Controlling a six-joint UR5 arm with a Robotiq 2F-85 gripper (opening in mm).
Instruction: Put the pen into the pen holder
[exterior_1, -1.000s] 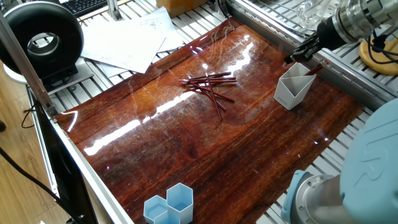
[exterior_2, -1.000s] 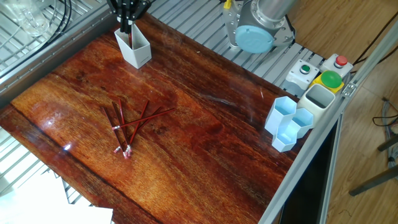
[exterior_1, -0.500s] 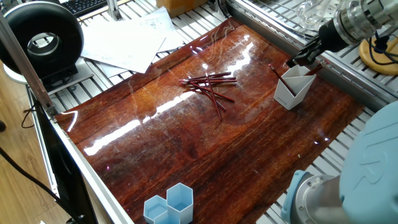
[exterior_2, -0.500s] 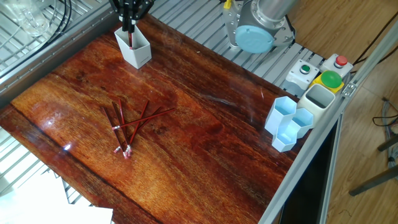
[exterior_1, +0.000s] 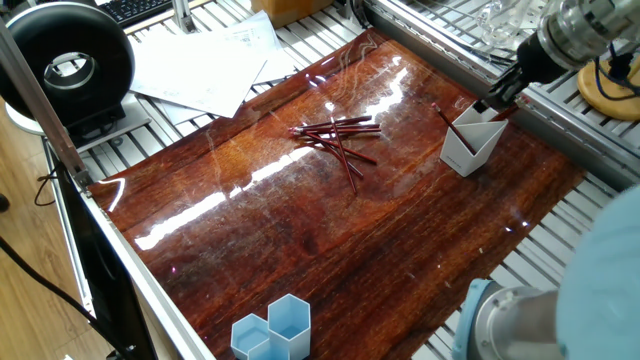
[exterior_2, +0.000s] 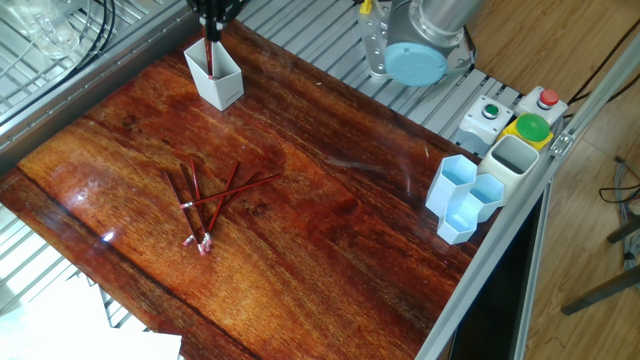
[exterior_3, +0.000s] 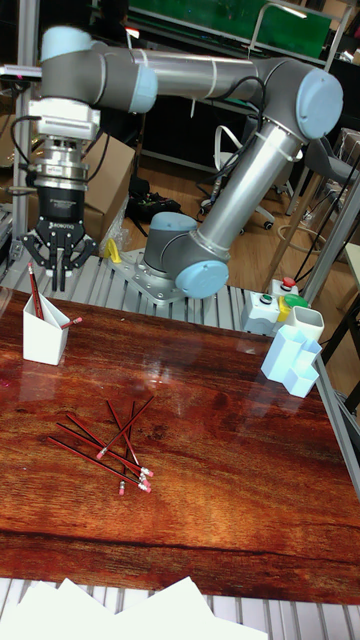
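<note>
Pen (exterior_3: 34, 291) released into cup (exterior_3: 44, 339), claw (exterior_3: 52, 268) closed a little and shifted sideways above it since a second ago; drop judged done.

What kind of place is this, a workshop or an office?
Most likely a robotics lab: a grey and light blue robot arm bolted to a slotted aluminium frame table, a button box with red and green push buttons, and cardboard boxes behind.

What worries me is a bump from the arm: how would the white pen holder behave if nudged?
The pen holder looks like thin, light plastic, so it would probably slide on the glossy table. The pens leaning above its rim may make it somewhat tippy, though its base seems wide.
</note>
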